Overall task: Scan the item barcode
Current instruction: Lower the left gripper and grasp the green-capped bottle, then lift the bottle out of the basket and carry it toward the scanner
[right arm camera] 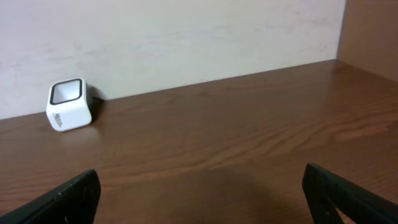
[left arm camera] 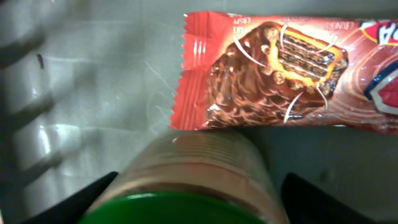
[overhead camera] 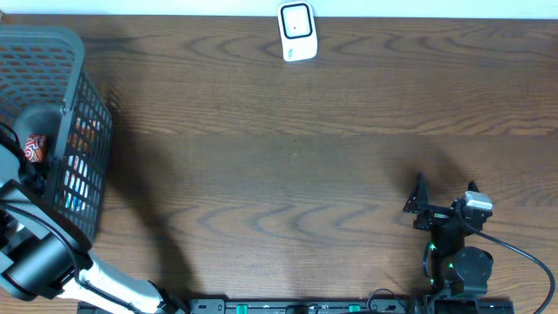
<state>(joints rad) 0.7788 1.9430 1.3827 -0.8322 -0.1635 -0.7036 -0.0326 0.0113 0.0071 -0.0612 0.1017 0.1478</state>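
Early stage, nothing scanned yet. Left gripper (left arm camera: 199, 205) is down in the basket (overhead camera: 87, 131), jaws open on both sides of a green-lid jar (left arm camera: 193, 162) — no grip. Right gripper (right arm camera: 202, 190) is open, empty. Scanner (overhead camera: 297, 32) is well apart — pick-up, carry & scan are left.

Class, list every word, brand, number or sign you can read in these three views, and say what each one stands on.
Nothing reads whole.
Red snack wrapper: print along its top edge, cut off and blurred.
White cube-shaped scanner: dark mark on its side, too small.
Packets in the grey mesh basket: blurred.
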